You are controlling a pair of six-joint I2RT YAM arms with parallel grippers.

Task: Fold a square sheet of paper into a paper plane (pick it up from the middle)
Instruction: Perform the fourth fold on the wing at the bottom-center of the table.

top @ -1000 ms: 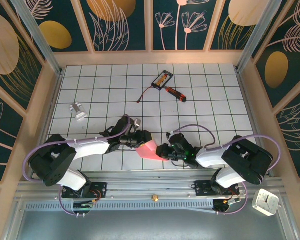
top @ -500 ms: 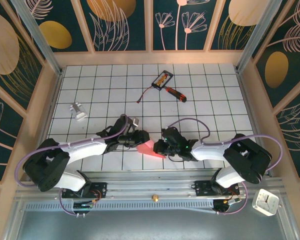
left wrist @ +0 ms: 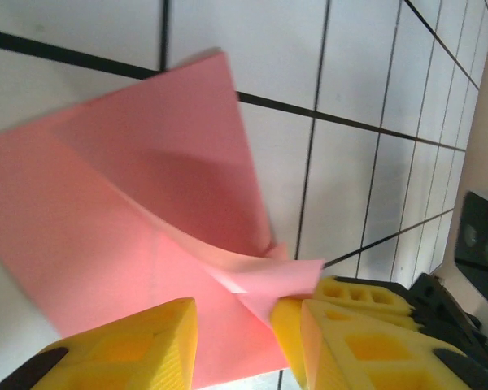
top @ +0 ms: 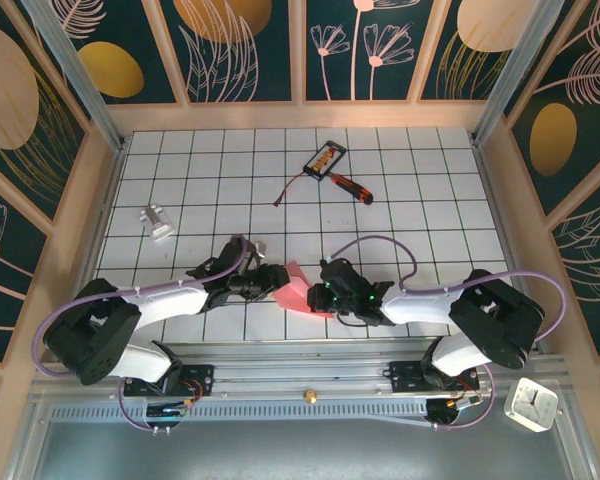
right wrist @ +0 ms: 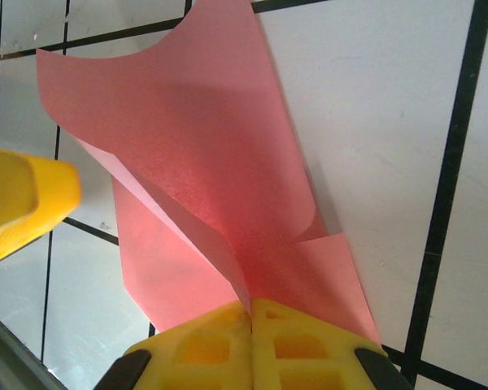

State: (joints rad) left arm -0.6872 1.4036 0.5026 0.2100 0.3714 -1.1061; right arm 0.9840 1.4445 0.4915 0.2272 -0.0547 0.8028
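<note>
Near the table's front edge, R gripper [right wrist: 250,313] is clamped tight on a raised fold of the part-folded pink sheet of paper [top: 295,285]. The sheet lies on the tiled table [top: 430,215] betw. the two arms. L gripper [left wrist: 234,313] straddles the sheet's other side, jaws apart, prob. touching just one curled corner. Farther back lie a red-handled screwdriver [top: 351,187] and a black-and-orange card [top: 326,157].

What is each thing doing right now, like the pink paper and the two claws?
pink paper: partly folded, one flap curling up, pinched at its edge.
right gripper: shut on the pink paper.
left gripper: open, fingers either side of the paper's edge.
red-handled screwdriver: lying flat, untouched.
black-and-orange card: lying flat.
</note>
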